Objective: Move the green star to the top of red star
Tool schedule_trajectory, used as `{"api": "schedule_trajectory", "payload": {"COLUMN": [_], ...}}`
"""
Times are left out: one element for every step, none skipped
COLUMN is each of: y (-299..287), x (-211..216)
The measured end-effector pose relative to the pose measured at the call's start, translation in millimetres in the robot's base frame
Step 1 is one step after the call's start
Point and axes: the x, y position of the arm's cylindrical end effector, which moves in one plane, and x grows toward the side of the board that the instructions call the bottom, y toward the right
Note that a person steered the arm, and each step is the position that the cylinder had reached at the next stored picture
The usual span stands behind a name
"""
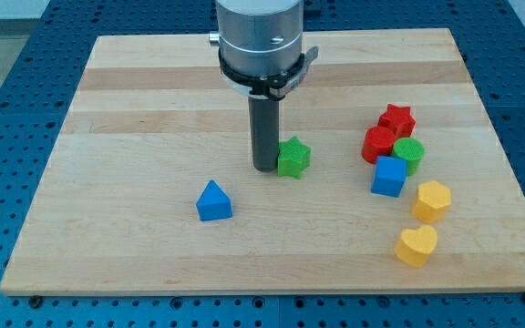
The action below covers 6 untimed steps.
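Nearby, red star [396, 117], red cylinder [378, 144], green cylinder [409, 154] clustered.

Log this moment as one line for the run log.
my tip touching green star on its view-left | red star at view's right, apart | star not yet above red star

The green star [293, 157] lies flat near the desk's [135, 109] middle. The red star [396, 118] sits well apart toward the view's right, slightly higher up.
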Motion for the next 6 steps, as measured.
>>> {"api": "schedule_trajectory", "payload": {"y": [-13,-13,2,30,50,63], "x": [13,18,18,18,16,3]}}
